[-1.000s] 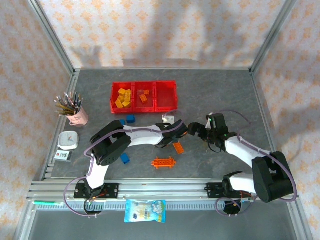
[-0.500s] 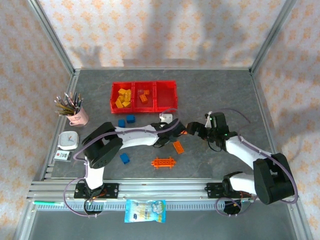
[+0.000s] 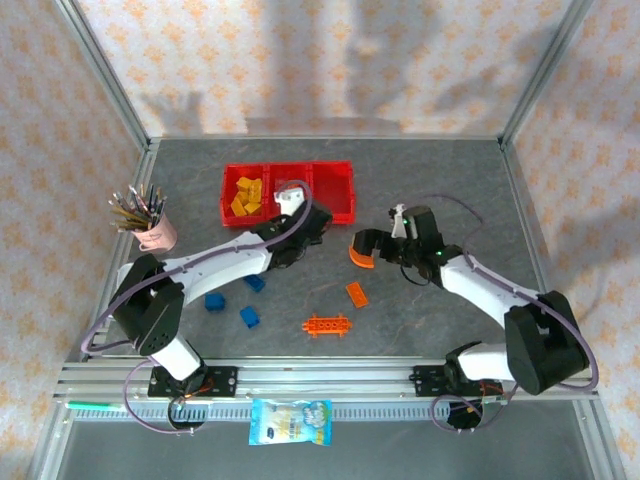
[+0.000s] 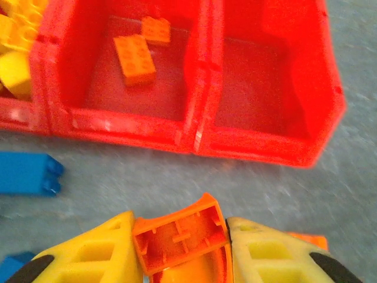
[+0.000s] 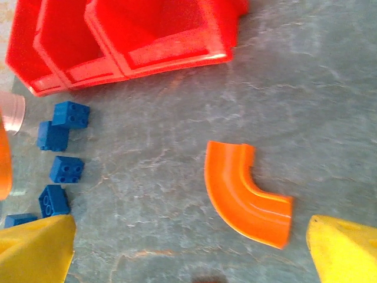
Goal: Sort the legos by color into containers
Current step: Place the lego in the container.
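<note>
My left gripper (image 4: 179,221) is shut on a dark orange curved lego (image 4: 179,239), just short of the front wall of the containers (image 4: 194,132). These are three joined red bins. The left bin holds yellow bricks (image 4: 15,35), the middle one two orange bricks (image 4: 134,56), and the right one nothing. In the top view the left gripper (image 3: 312,222) hangs at the bins' near edge. My right gripper (image 5: 188,227) stands open over a second curved orange piece (image 5: 241,194) lying flat on the table. From above, that gripper (image 3: 368,247) is beside this piece (image 3: 356,259).
An orange brick (image 3: 356,293) and a ladder-like orange plate (image 3: 327,324) lie near the table's middle. Blue bricks (image 3: 249,316) are scattered to the left, several of them in the right wrist view (image 5: 65,115). A pink pencil cup (image 3: 155,232) stands at far left. A snack bag (image 3: 290,420) lies on the front rail.
The left arm has swung up and left from the table's middle to the bins, its jaws tightening on the curved orange piece. The right gripper has shifted slightly left and stayed open.
</note>
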`<act>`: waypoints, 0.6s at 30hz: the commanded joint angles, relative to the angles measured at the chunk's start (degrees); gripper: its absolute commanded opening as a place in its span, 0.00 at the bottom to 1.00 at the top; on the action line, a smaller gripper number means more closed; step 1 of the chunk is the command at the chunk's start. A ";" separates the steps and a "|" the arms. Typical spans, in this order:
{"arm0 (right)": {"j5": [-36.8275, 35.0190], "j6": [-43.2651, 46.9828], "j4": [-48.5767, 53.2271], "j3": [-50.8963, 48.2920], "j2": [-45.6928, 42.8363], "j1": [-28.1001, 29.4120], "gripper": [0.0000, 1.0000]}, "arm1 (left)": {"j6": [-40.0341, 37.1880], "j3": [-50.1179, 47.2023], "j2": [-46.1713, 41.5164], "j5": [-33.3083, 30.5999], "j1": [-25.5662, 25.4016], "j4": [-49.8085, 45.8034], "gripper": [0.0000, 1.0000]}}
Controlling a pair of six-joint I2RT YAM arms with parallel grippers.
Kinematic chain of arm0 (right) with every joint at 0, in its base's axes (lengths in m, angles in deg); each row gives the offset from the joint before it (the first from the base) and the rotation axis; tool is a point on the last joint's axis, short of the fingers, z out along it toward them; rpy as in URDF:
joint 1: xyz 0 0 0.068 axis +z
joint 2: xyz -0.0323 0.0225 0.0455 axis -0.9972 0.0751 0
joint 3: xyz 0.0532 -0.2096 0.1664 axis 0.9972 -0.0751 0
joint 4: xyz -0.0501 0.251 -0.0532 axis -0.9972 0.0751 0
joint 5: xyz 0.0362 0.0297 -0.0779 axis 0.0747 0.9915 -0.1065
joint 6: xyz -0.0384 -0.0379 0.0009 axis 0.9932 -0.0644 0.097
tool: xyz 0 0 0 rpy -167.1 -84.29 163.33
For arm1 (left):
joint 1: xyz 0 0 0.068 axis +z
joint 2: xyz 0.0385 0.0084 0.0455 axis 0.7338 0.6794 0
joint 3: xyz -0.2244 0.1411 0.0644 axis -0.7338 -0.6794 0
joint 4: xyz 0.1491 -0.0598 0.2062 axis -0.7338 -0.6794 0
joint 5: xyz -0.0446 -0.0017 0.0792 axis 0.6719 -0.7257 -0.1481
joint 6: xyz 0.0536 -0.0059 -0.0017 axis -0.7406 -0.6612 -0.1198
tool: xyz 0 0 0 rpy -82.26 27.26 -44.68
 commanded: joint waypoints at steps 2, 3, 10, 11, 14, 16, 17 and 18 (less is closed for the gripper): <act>-2.78 -2.21 -2.90 3.08 2.60 2.16 1.00 | -5.43 4.26 1.82 -1.92 5.23 2.18 0.32; -3.15 -2.55 -3.18 3.50 3.15 2.41 1.00 | -6.10 5.46 2.99 -1.38 6.58 2.68 0.31; -6.66 -2.94 -3.13 5.36 4.41 2.69 1.00 | -8.23 15.07 12.53 0.01 12.42 4.59 0.30; -7.03 -2.80 -2.96 5.55 4.52 2.62 1.00 | -8.23 16.40 14.30 0.36 13.19 4.59 0.30; -7.54 -2.41 -2.36 6.03 4.87 2.62 1.00 | -10.26 19.76 19.43 1.62 14.59 5.17 0.31; -7.53 -2.32 -2.32 6.19 5.02 2.62 1.00 | -11.09 21.88 22.06 0.70 15.18 5.19 0.34; -7.55 -2.31 -2.15 6.37 5.20 2.62 1.00 | -11.16 23.80 23.72 0.66 15.68 3.99 0.37; -7.52 -2.24 -1.99 6.56 5.24 2.64 1.00 | -11.28 25.22 24.81 0.86 16.05 3.34 0.39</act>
